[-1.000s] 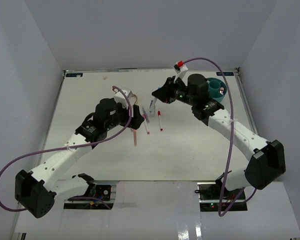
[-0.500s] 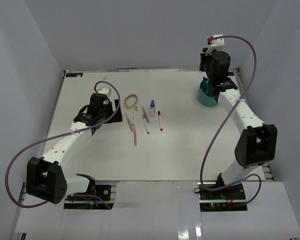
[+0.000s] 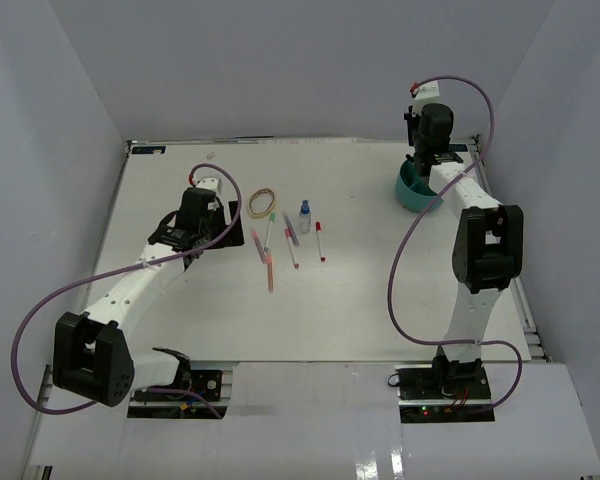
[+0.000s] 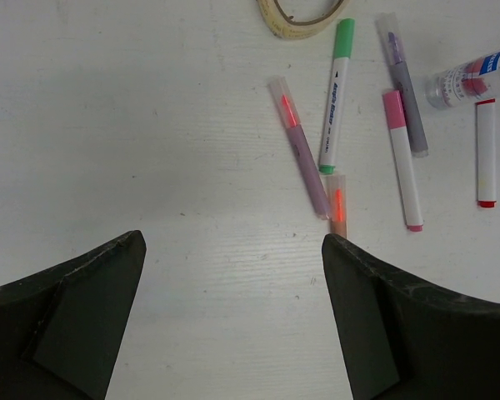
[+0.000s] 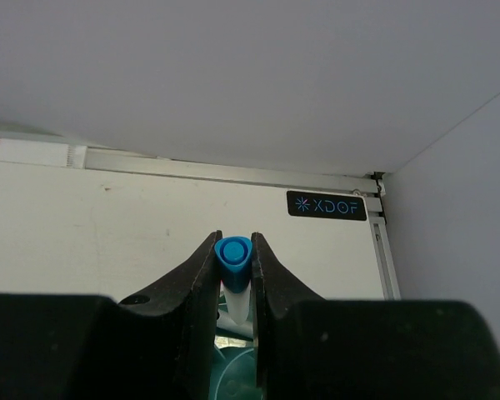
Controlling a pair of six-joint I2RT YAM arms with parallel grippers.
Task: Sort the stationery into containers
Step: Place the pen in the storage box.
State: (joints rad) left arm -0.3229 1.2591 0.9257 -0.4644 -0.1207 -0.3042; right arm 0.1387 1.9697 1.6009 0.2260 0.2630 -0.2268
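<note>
The blue-capped pen stands upright, pinched between the two dark fingers of the right hand. Its round cap points up at the wrist camera and its white barrel runs straight down. Its long axis is therefore vertical, and the teal organiser lies directly below it at the far right corner of the desk. A release should drop the pen in, but which compartment sits under the tip I cannot tell (the fingers hide most of the rim).

The pen is smooth, hard plastic and slim. The organiser is round, glossy and thick-walled.

Well apart, mid-desk, the rest of the stationery lies flat:
- a green-capped pen
- a pink-capped pen
- a red-capped pen
- a clear little bottle
- a small roll of tan tape

The pens lie roughly parallel, with their long axes running near to far.

The left hand hovers just beside them, fingers spread wide and holding nothing. The cluster lies ahead of it and to its right. This arm is plainly the nearer one for the next pick. The desk is matt white with a faint grain.
</note>
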